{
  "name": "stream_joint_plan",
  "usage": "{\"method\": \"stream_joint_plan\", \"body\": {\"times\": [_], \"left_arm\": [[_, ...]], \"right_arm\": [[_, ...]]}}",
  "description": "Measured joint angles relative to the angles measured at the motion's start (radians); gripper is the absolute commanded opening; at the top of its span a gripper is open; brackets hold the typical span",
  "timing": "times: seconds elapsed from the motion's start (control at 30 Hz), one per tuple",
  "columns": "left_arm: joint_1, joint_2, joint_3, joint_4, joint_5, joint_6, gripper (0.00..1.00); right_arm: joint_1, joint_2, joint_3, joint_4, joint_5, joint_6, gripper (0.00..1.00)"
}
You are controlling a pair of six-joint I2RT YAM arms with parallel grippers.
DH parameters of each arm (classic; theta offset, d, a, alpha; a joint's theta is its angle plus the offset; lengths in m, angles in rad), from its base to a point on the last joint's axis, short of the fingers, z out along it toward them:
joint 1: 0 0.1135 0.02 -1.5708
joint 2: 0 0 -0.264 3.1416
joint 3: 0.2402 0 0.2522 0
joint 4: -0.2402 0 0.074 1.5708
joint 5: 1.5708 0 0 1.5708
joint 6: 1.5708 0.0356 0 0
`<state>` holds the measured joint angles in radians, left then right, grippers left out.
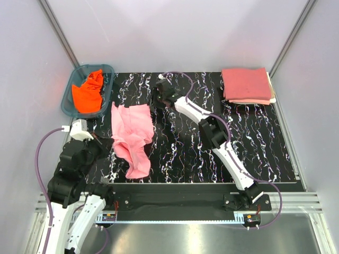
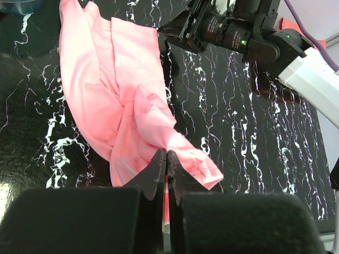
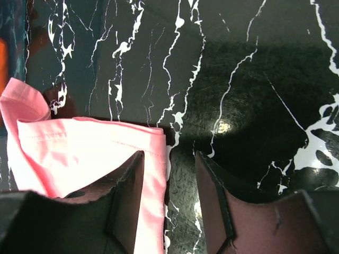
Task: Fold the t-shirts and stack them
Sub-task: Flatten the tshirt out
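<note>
A light pink t-shirt [image 1: 131,137] lies crumpled on the black marbled mat [image 1: 254,143]. My left gripper [image 2: 167,156] is shut on a bunched fold at its near left side [image 2: 106,90]. My right gripper [image 3: 169,156] is open at the shirt's far right corner [image 3: 79,148]. Its left finger [image 3: 127,185] is over the hem and its right finger [image 3: 212,185] is over bare mat. In the top view the right gripper [image 1: 160,100] is low over that corner. An orange t-shirt [image 1: 89,91] lies in the basket. A folded rose-red t-shirt [image 1: 246,83] tops a stack with paler layers [image 1: 253,101] showing beneath.
A teal plastic basket [image 1: 68,98] stands at the mat's back left corner. The folded stack is at the back right. Grey walls close in on both sides and behind. The right arm [image 2: 238,32] reaches diagonally across the mat's middle.
</note>
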<state>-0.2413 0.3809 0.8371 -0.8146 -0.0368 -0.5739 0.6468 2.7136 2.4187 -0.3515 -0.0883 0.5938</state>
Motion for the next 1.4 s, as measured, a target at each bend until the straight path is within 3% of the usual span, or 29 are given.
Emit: {"method": "stream_joint_plan", "body": {"times": [0.4,0.5,0.57,0.6,0.63,0.67,0.93,1.07,1.27,1.4], "left_arm": [[0.000,0.000,-0.002,-0.001,-0.002,0.000,0.00],[0.000,0.000,-0.002,-0.001,-0.003,0.000,0.00],[0.000,0.000,-0.002,-0.001,-0.005,0.000,0.00],[0.000,0.000,-0.002,-0.001,-0.006,0.000,0.00],[0.000,0.000,-0.002,-0.001,-0.006,0.000,0.00],[0.000,0.000,-0.002,-0.001,-0.007,0.000,0.00],[0.000,0.028,0.014,0.014,-0.054,0.014,0.00],[0.000,0.170,0.138,0.058,-0.062,0.050,0.00],[0.000,0.412,0.392,0.156,-0.096,0.161,0.00],[0.019,0.520,0.515,0.157,-0.106,0.211,0.00]], "right_arm": [[0.052,0.020,0.053,-0.050,0.085,-0.069,0.44],[0.064,0.026,0.063,-0.062,0.107,-0.079,0.36],[0.069,0.032,0.074,-0.066,0.115,-0.084,0.23],[0.069,0.037,0.079,-0.067,0.116,-0.084,0.11],[0.069,0.040,0.084,-0.071,0.117,-0.085,0.11],[0.069,0.045,0.091,-0.077,0.119,-0.087,0.00],[0.065,0.013,0.079,-0.145,0.171,-0.120,0.00],[0.037,-0.199,-0.117,-0.261,0.231,-0.128,0.00],[-0.094,-0.844,-0.557,-0.319,0.318,-0.134,0.00],[-0.181,-1.197,-0.649,-0.345,0.404,-0.140,0.00]]}}
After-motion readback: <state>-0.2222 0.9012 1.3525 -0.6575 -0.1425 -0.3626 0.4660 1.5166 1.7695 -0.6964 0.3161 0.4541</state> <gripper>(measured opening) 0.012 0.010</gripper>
